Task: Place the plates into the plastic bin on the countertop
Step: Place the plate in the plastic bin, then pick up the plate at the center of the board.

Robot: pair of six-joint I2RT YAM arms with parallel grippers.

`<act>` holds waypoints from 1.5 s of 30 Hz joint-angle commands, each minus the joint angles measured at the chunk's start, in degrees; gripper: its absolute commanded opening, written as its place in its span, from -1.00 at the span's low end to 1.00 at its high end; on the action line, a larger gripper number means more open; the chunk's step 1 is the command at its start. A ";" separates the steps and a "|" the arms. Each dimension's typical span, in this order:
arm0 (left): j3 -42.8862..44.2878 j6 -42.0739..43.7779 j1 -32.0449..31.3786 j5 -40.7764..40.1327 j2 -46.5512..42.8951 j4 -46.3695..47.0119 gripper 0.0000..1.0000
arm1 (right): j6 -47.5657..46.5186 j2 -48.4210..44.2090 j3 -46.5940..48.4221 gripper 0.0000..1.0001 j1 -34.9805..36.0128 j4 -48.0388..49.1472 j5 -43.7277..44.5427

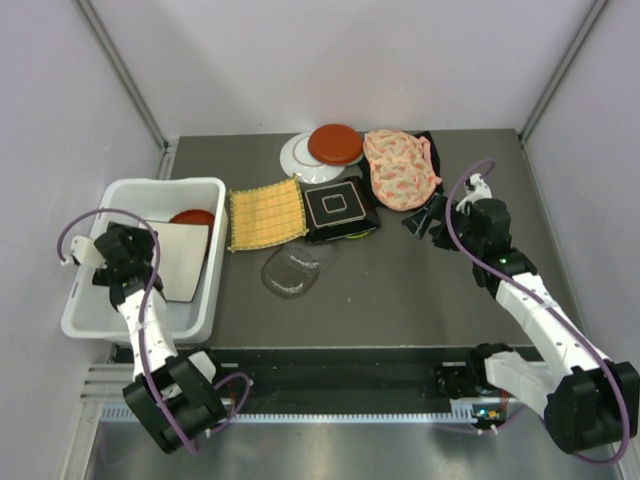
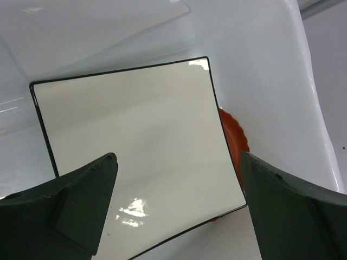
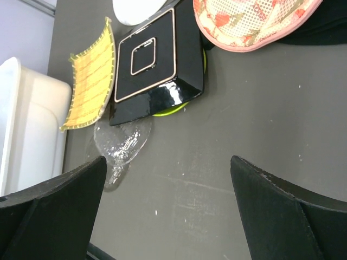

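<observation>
The white plastic bin [image 1: 100,325] stands at the left on the countertop [image 1: 420,290]. In it lies a cream square plate [image 1: 185,262] with a dark rim, over a red plate [image 1: 192,216]. My left gripper [image 1: 148,262] hangs open and empty above the cream plate [image 2: 135,141]; the red plate [image 2: 237,135] peeks out beside it. A yellow woven plate [image 1: 266,214], a black square plate [image 1: 340,207] on a lime plate [image 1: 362,235], a clear glass plate [image 1: 293,268], a white plate [image 1: 300,158] and a red plate [image 1: 335,144] lie on the countertop. My right gripper [image 1: 428,215] is open and empty.
A pink floral fabric piece [image 1: 400,167] lies on a black cloth [image 1: 428,148] at the back right, just beyond my right gripper. In the right wrist view [image 3: 168,211] bare countertop lies below the open jaws. Pale walls close in three sides.
</observation>
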 commanded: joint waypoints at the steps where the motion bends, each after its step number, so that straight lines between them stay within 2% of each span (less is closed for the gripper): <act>1: 2.90 3.41 -2.42 -1.97 -1.01 -0.37 0.98 | -1.13 -2.65 1.06 0.91 0.61 0.02 0.71; 5: 6.67 7.45 -9.09 2.84 -0.49 2.25 0.98 | -0.77 -2.92 1.41 0.91 0.61 -0.85 0.71; 9: 12.56 12.55 -21.45 5.76 0.65 0.69 0.97 | -0.51 -3.53 3.34 0.91 0.52 -4.19 -0.44; 14: 16.08 15.81 -32.29 11.82 0.56 0.77 0.97 | 0.63 -6.95 2.99 0.91 0.61 -6.48 0.88; 15: 17.13 16.60 -36.31 12.88 1.18 0.08 0.98 | 0.98 -7.48 2.73 0.92 0.61 -6.66 1.14; 17: 21.86 19.75 -40.37 14.90 4.51 -2.46 0.98 | 1.86 -7.31 2.55 0.92 0.61 -6.22 0.97; 18: 23.28 21.51 -45.27 14.99 5.83 -3.43 0.98 | 2.30 -6.61 2.29 0.92 0.52 -5.87 0.45; 21: 25.58 26.35 -51.62 15.43 9.79 -6.61 0.98 | 2.48 -5.03 1.85 0.91 0.52 -4.12 -1.67; 25: 21.89 27.32 -52.08 19.83 9.37 -3.09 0.98 | 2.83 -1.70 0.88 0.91 0.52 -0.79 -0.79; 32: 20.22 32.95 -52.08 11.13 1.19 -4.06 0.98 | 4.15 10.85 1.92 0.88 0.87 8.61 -3.16; 35: 19.78 33.13 -52.08 12.09 0.13 -4.15 0.98 | 4.41 17.35 4.03 0.87 2.01 10.73 -3.16; 42: 19.78 29.35 -52.00 20.43 3.46 -4.32 0.98 | 5.55 32.30 12.03 0.83 7.90 17.06 -2.20; 45: 20.13 29.26 -51.91 20.45 3.82 -4.76 0.98 | 5.90 37.75 16.51 0.81 9.83 17.07 -0.88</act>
